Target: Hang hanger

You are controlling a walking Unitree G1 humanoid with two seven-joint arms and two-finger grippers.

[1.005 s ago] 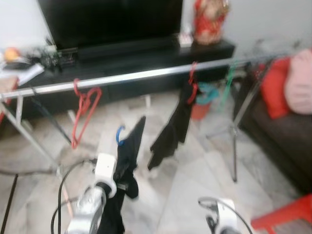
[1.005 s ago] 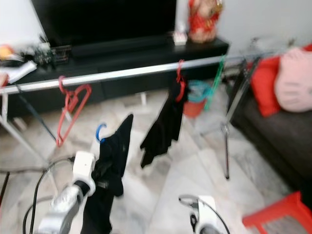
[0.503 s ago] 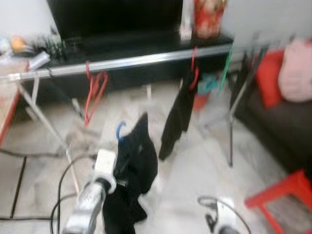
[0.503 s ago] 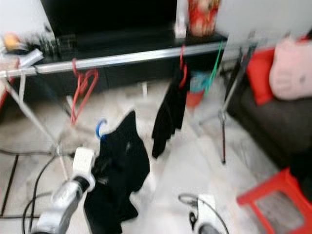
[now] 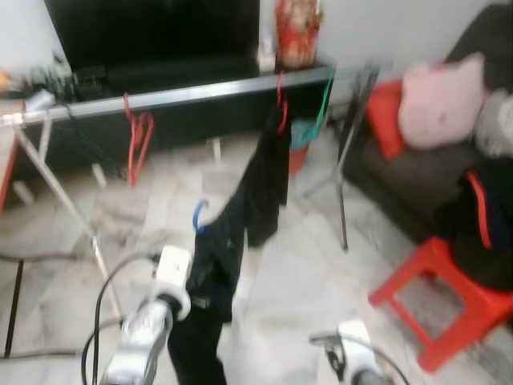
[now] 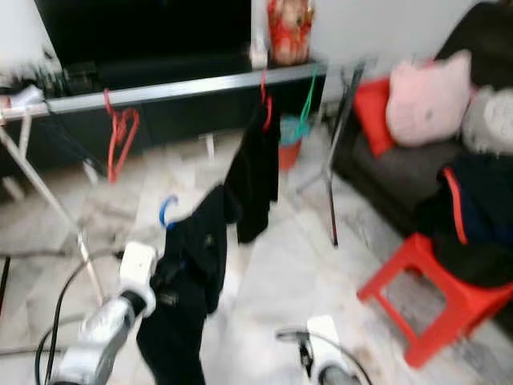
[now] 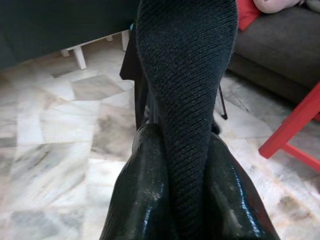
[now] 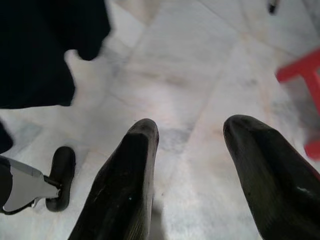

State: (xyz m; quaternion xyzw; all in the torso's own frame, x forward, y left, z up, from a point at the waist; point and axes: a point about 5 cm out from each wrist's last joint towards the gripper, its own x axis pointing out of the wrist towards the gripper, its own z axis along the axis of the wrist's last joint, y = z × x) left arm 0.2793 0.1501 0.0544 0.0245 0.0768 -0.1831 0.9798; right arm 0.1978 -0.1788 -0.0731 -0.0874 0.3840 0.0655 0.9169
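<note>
Left gripper [image 7: 182,165]: fingers clamped on black garment [image 5: 215,265] with blue hanger [image 5: 198,216], raised at 7 o'clock in the head views.
Right gripper [image 8: 192,165]: fingers spread wide, nothing between them, above marble floor [image 8: 200,80].
Rail [image 5: 176,95]: at 12 o'clock, beyond the hanger, apart from it.
Rail load: red hanger [image 5: 138,136]; dark clothes [image 5: 268,168].
Stool [image 5: 441,301]: red, at 4 o'clock.
</note>
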